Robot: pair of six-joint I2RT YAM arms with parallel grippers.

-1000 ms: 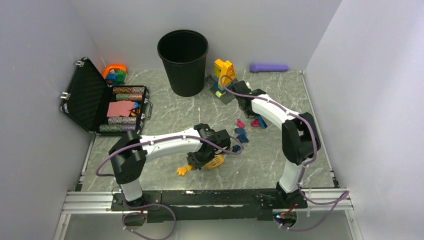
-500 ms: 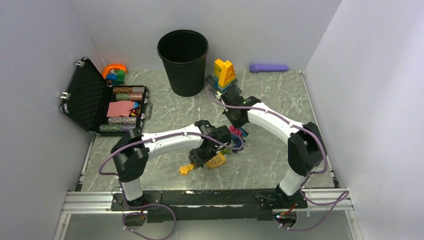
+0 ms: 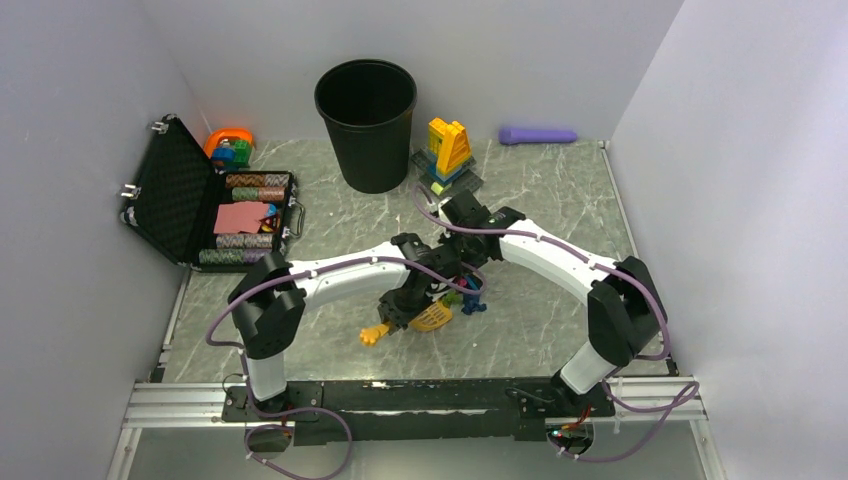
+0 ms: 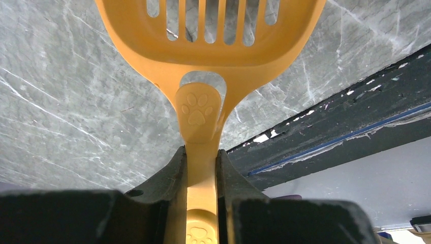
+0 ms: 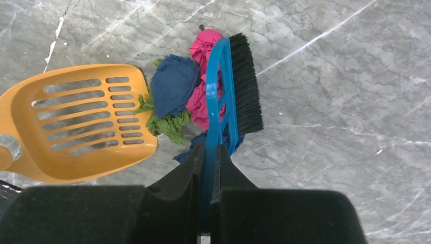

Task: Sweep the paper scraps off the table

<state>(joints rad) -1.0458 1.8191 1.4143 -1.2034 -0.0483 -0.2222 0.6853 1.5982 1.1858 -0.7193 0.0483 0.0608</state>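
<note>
The left hand [image 4: 202, 168] grips the orange scoop [image 4: 211, 40] by its handle and the right hand [image 5: 208, 157] clamps the blue brush [image 5: 239, 86], with the paper scraps [image 5: 173, 89] bunched between brush and scoop on the worktop [image 5: 330, 101].

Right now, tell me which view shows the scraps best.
Right wrist: the scraps lie bunched between brush and scoop, colours clear. Top shows only a small, partly hidden patch. Left wrist shows none, just scoop and table.
</note>
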